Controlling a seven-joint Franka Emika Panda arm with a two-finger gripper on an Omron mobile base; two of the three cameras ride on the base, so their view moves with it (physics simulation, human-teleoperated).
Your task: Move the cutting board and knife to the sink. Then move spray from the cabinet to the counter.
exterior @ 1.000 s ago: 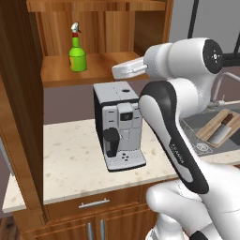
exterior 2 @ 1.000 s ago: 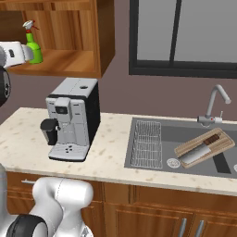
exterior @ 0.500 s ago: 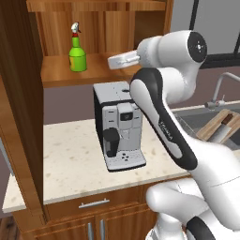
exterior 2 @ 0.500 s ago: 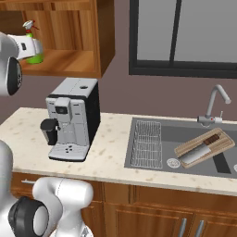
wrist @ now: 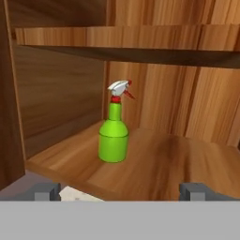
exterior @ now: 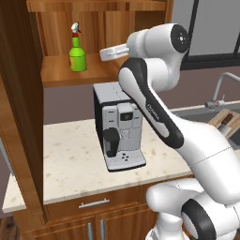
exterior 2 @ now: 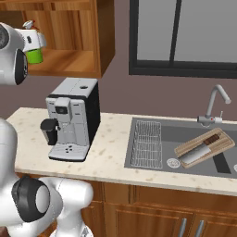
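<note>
The green spray [wrist: 114,130] with a white trigger stands upright on the cabinet [exterior: 61,75] shelf. My gripper [wrist: 121,192] is open in front of the shelf's edge, its fingertips [wrist: 47,191] wide apart. The bottle stands some way ahead of them, untouched. From the left base view the gripper [exterior: 102,55] hovers just right of the spray [exterior: 77,50], level with the shelf. The cutting board [exterior 2: 206,147] lies tilted in the sink [exterior 2: 152,159], and the knife [exterior 2: 200,151] rests on top of it. The counter [exterior: 70,159] runs below the cabinet.
A coffee machine [exterior: 119,126] stands on the counter right under the shelf and my arm. The cabinet's open door [exterior: 18,117] juts out at the left. A wire rack [exterior 2: 147,143] fills the sink's left basin, and a faucet [exterior 2: 215,104] rises behind.
The arm has edged up and left, bringing the hand, already in front of the cabinet shelf, a little nearer the spray. The gripper has stayed open.
</note>
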